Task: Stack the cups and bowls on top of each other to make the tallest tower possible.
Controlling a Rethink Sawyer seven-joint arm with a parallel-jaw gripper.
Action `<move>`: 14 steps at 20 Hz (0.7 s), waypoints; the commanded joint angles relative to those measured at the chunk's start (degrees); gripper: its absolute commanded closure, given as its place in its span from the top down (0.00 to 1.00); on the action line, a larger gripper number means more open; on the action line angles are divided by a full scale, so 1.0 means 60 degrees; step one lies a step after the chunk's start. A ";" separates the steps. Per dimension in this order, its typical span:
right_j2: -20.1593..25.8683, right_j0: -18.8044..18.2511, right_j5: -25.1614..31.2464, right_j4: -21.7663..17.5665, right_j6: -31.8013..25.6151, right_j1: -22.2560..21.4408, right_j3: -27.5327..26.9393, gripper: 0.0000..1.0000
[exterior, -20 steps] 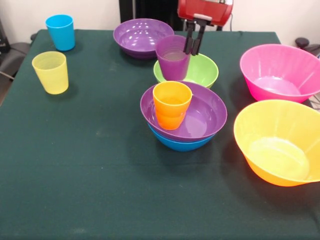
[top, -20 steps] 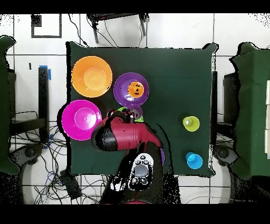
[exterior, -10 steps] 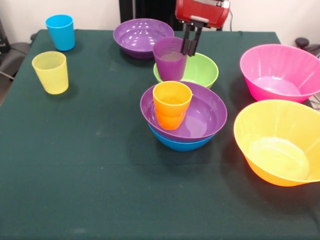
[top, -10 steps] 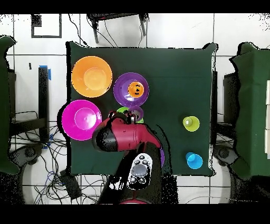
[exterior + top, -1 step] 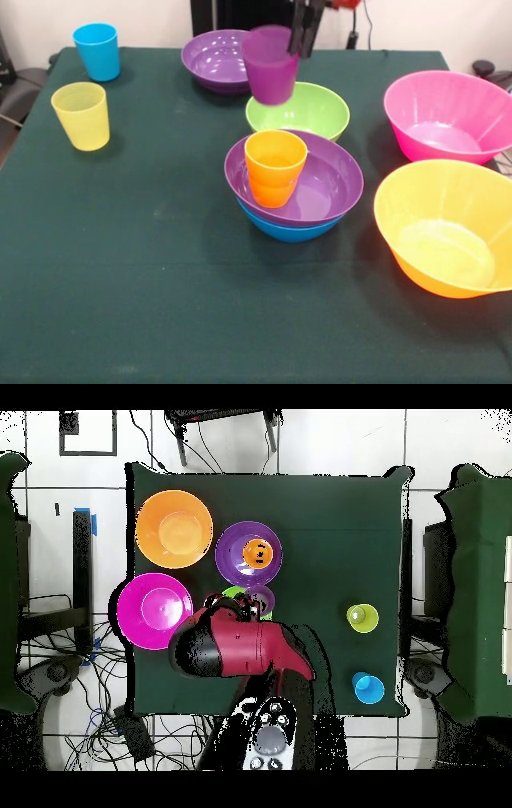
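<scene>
In the front view the gripper [image 5: 302, 36] comes in at the top edge, its dark fingers pinched over the rim of the purple cup [image 5: 270, 66], which hangs upright in the air, clear of the cloth, above the near-left rim of the green bowl [image 5: 308, 110]. At 6 o'clock from that cup sits the tower [image 5: 294, 188]: a blue bowl [image 5: 290, 230] lowest, a purple bowl [image 5: 320, 188] nested in it, and an orange cup [image 5: 275, 167] standing upright in the purple bowl's left half. A second purple bowl [image 5: 216, 58] lies at 10 o'clock from the green one, near the far table edge. The blue cup [image 5: 97, 50] stands in the far-left corner, the yellow cup [image 5: 81, 115] at 6 o'clock from it, close to the left edge. The pink bowl [image 5: 448, 116] and the orange bowl [image 5: 448, 228] crowd the right edge, the orange one overhanging the frame. The near-left part of the dark green tablecloth [image 5: 144, 304] is open, as is the stretch between the yellow cup and the tower. In the overhead view the red arm [image 5: 235, 649] covers the green bowl and the table's lower middle; the held cup [image 5: 259, 597] shows just at 6 o'clock of the tower [image 5: 248, 552]. The table stands on a pale tiled floor [image 5: 340, 444] strewn with cables [image 5: 110, 714], with dark chairs at both sides.
</scene>
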 commanded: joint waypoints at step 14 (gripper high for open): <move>0.0751 -0.0024 0.2016 0.0211 0.0804 0.0135 -0.0858 0.00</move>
